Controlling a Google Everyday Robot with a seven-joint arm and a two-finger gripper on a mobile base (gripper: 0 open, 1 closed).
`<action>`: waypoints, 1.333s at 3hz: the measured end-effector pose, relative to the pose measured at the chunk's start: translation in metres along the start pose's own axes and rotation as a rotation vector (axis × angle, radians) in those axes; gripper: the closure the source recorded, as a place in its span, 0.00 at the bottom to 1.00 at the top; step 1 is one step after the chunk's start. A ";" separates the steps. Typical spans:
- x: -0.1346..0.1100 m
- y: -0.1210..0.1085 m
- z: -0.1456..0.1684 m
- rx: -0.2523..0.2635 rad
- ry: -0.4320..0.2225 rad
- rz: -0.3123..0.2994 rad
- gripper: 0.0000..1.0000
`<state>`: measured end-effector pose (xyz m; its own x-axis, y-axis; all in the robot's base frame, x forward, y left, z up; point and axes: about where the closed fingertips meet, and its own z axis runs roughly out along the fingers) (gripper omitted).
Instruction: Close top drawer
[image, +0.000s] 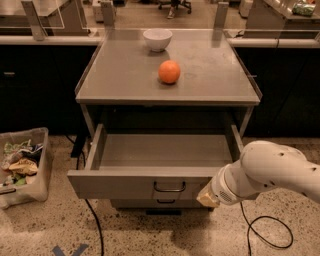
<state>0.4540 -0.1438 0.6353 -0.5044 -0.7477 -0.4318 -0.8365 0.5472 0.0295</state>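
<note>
1. Step in hand: pushing the drawer shut, already under way. The top drawer (115, 186) stands pulled well out toward the near side. Its interior is empty and its front panel faces the camera.
2. The end effector (207, 198) sits at the right end of that panel, right of the wire handle (169, 187). Contact with the panel cannot be confirmed. Whether the end effector is spread or pressed together cannot be told.
3. Next move, as judged: continue the straight push toward the far side, kept square to the panel. Pressing this far right of centre may skew the drawer on its runners, so a shift left toward the handle looks sounder.
4. Edges: the drawer's side walls line up with the cabinet opening beneath the surface (120, 85). The surface carries an orange (169, 71) and a white bowl (157, 39), both well clear of the work.
5. Open room: nothing visible blocks the drawer's travel. A bin of rubbish (22, 165) stands to the left, apart from the drawer. A cable (265, 235) lies on the floor under the arm (270, 172), a possible snag.
</note>
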 end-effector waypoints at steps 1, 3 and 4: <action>0.000 0.000 0.000 0.000 0.000 0.000 1.00; -0.021 -0.039 0.013 0.070 -0.011 0.022 1.00; -0.020 -0.050 0.019 0.164 0.015 -0.001 1.00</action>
<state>0.5094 -0.1492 0.6250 -0.5075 -0.7532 -0.4185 -0.7914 0.5995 -0.1191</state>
